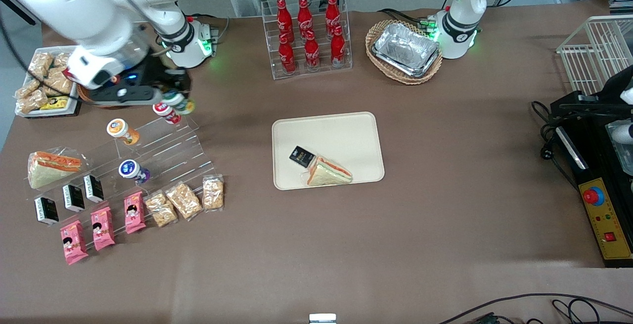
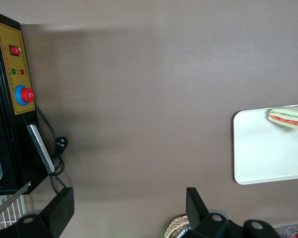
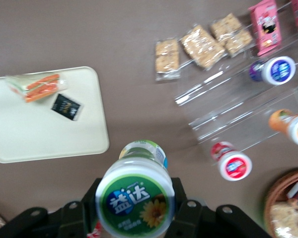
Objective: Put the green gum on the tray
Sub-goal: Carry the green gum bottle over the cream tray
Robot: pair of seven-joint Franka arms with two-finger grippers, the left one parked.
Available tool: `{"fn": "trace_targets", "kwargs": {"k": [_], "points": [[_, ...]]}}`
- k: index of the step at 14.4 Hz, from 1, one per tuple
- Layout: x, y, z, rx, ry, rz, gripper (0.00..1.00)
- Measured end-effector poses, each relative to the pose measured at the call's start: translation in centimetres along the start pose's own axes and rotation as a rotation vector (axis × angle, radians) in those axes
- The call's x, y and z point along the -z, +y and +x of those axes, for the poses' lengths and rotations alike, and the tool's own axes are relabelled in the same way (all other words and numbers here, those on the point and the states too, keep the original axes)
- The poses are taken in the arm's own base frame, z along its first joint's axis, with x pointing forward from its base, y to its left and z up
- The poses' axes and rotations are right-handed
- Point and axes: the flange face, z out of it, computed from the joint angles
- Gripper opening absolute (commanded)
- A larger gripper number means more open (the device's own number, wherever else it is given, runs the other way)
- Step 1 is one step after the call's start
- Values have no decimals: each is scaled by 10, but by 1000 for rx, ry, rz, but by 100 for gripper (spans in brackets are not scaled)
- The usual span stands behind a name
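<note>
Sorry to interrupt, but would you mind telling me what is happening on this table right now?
The right arm's gripper is shut on the green gum, holding it in the air above the clear stepped display rack, at the working arm's end of the table. The tray sits mid-table, already carrying a wrapped sandwich and a small black packet. The gum is not on the tray yet.
</note>
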Motion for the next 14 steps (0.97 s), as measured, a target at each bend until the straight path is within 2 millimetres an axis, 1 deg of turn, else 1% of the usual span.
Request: {"fn": "trace_targets", "kwargs": {"k": [2, 4, 6, 8, 10, 11, 12, 14], "points": [[-6, -37, -8, -35, -9, -3, 3], [-23, -74, -11, -67, -16, 2, 3], [-49, -111, -11, -81, -9, 24, 3], [-84, -142, -8, -87, 4, 26, 3], [-124, -162, -4, -84, 24, 1, 3], [-145, -169, -2, -75, 28, -8, 3], [-166, -174, -1, -66, 24, -11, 3], [-207, -176, -2, -52, 25, 0, 3]]}}
